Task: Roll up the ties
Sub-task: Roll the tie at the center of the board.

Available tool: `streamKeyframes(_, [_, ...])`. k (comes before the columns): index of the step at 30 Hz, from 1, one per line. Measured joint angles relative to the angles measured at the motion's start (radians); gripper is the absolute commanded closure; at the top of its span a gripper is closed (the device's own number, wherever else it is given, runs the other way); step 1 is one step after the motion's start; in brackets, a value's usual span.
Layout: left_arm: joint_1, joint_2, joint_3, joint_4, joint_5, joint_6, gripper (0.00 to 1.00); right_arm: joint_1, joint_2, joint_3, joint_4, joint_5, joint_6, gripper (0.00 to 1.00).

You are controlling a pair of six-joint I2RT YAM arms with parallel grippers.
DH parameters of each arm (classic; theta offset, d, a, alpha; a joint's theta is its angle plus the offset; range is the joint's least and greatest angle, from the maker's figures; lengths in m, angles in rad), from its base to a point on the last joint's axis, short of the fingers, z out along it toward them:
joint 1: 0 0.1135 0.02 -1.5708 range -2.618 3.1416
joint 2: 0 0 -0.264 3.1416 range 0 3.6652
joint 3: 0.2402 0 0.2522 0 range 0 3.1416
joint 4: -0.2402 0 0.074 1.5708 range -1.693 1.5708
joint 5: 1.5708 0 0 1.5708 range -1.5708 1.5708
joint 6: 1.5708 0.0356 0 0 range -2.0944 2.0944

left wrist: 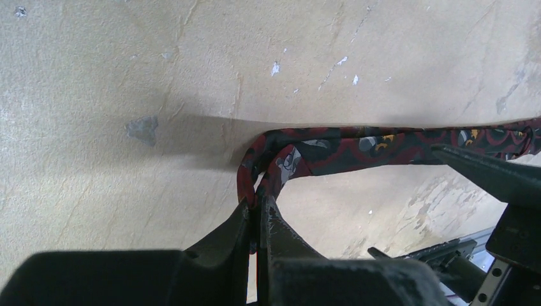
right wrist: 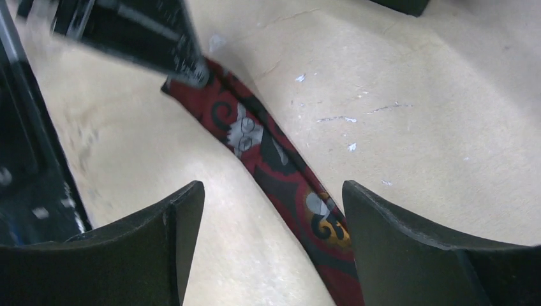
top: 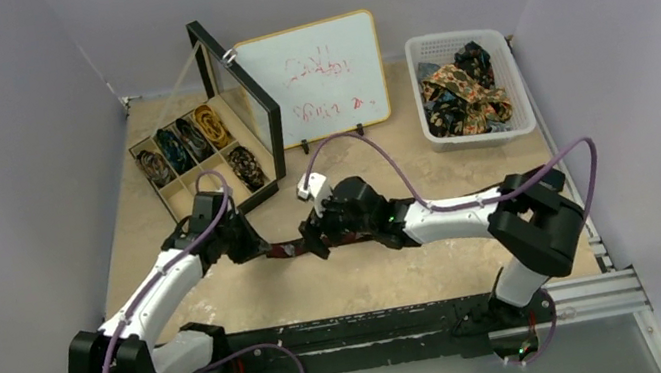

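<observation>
The left arm (top: 157, 292) and right arm (top: 453, 217) were white with black joints; purple cables (top: 344, 137) looped behind the black curved fingers (right wrist: 395, 242).

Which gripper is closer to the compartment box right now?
Left. The left gripper sits just in front of the compartment box; the right gripper is farther right, in front of the whiteboard.

Tie (right wrist: 274, 159) below right gripper (right wrist: 269, 190) showing dark maroon, black swirls, grey-white figures, gold curl. Same maroon-black scallop pattern running from left gripper (left wrist: 258, 213) tip. Both grippers showing matte black. Tabletop (left wrist: 127, 64) under them reading mottled beige, white flecks. Cable (top: 343, 136) behind right gripper looking purple.
</observation>
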Motion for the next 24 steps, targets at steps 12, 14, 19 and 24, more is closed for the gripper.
streamKeyframes(12, [0.000, 0.024, 0.003, 0.009, 0.001, 0.001, 1.00, 0.009, 0.158, 0.005, 0.095, -0.181, -0.382, 0.26])
streamKeyframes(14, [0.000, 0.024, 0.003, 0.010, 0.003, 0.001, 1.00, 0.009, 0.180, 0.010, 0.103, -0.193, -0.405, 0.27])
streamKeyframes(19, [0.000, 0.023, 0.003, 0.011, 0.011, 0.001, 1.00, 0.009, 0.224, 0.045, 0.119, -0.210, -0.440, 0.31])
streamKeyframes(24, [0.000, 0.020, 0.003, 0.014, 0.018, 0.001, 1.00, 0.009, 0.249, 0.061, 0.127, -0.215, -0.456, 0.38])
